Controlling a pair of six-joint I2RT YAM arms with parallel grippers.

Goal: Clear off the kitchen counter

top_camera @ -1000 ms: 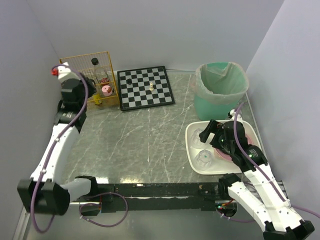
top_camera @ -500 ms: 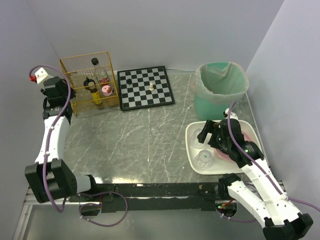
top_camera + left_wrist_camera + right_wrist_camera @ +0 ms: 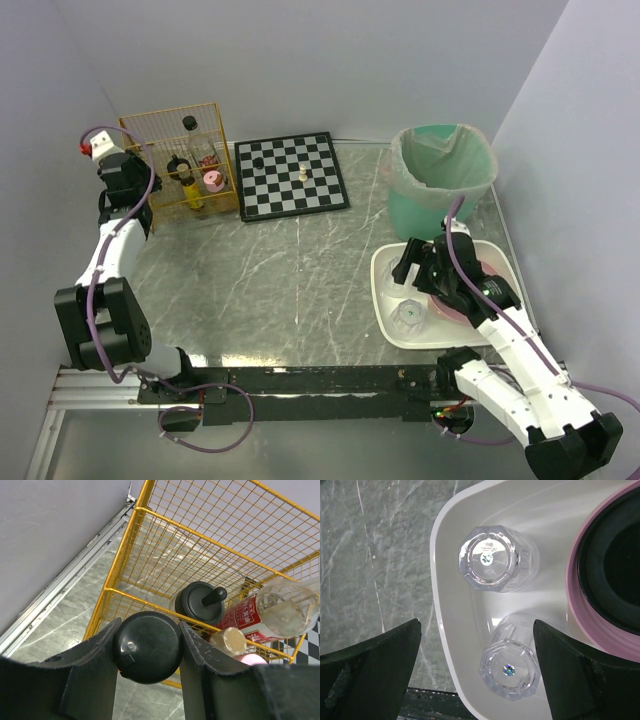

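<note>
The left end effector [image 3: 150, 630] has swung from the front of the yellow wire basket [image 3: 150, 135], which stands left of the chessboard [image 3: 292, 175], to the side farther from the board. It is pinching a round black piece [image 3: 147, 650], probably bound for the basket and off the grey-green bench [image 3: 290, 270] that spreads before the chessboard.

The basket holds a black-capped bottle [image 3: 202, 602] and a red-labelled clear bottle [image 3: 270, 610]. Right of the chessboard and nearer, the right end effector [image 3: 476, 627], spread wide, has barely moved over the white tray [image 3: 440, 580], which holds two clear tumblers [image 3: 497, 560] and a pink bowl [image 3: 580, 615].
</note>
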